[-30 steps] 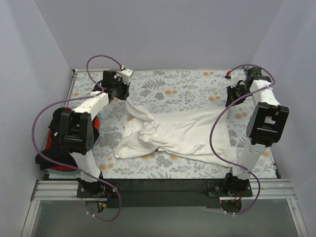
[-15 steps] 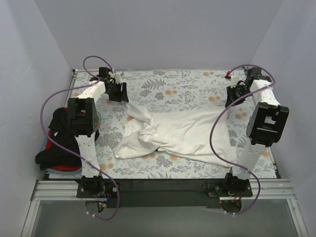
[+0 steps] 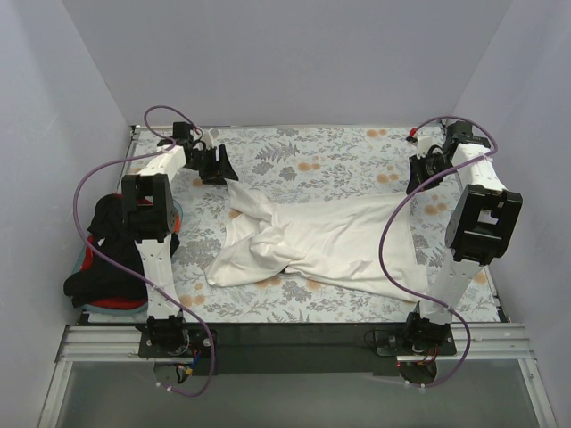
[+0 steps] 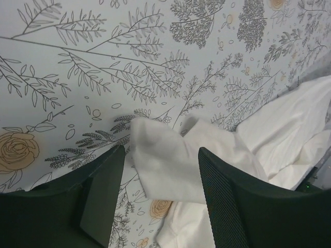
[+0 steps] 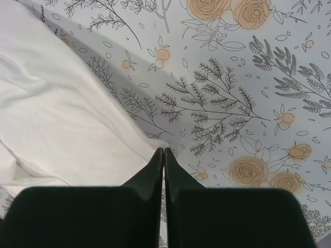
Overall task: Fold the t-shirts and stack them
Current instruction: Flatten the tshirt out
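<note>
A large off-white t-shirt (image 3: 330, 241) lies crumpled across the middle of the floral table cloth (image 3: 312, 147). My left gripper (image 3: 217, 165) hovers open at the far left, just above the shirt's far left corner (image 4: 165, 170). That corner lies loose on the cloth between the spread fingers (image 4: 222, 191). At the far right, my right gripper (image 3: 417, 178) is shut, and the shirt's corner (image 5: 51, 119) comes to a point right at its fingertips (image 5: 163, 150). A pile of black (image 3: 103, 223) and red (image 3: 116, 301) t-shirts sits off the table's left edge.
White walls close in the table on the left, back and right. The arm bases stand on a black rail (image 3: 294, 343) along the near edge. Purple cables (image 3: 388, 241) loop off both arms, the right one hanging over the shirt.
My left gripper has opened, turned and come down toward the shirt's far left corner. The right gripper and the shirt's right side have not moved.
</note>
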Action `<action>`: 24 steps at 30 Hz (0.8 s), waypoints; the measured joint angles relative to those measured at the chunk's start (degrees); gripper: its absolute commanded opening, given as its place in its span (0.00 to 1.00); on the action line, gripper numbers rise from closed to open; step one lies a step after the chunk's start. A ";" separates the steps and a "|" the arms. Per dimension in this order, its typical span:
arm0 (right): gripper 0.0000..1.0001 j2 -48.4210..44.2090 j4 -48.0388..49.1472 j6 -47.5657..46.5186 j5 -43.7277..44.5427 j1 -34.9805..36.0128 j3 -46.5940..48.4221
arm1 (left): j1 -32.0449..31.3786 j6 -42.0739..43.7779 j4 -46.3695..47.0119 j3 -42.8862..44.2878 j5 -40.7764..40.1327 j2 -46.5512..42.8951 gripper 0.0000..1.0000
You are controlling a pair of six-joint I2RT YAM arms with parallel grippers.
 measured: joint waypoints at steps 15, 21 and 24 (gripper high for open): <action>0.01 1.22 -1.36 0.07 0.00 0.00 1.86 | 2.16 -5.25 1.62 0.20 7.30 5.25 0.49; 0.01 2.23 -1.73 0.20 0.00 0.00 2.38 | 2.12 -6.60 2.73 -0.37 11.04 6.12 0.39; 0.01 2.36 -1.99 0.22 0.00 0.02 2.73 | 2.12 -7.50 3.10 -0.57 12.85 7.19 0.23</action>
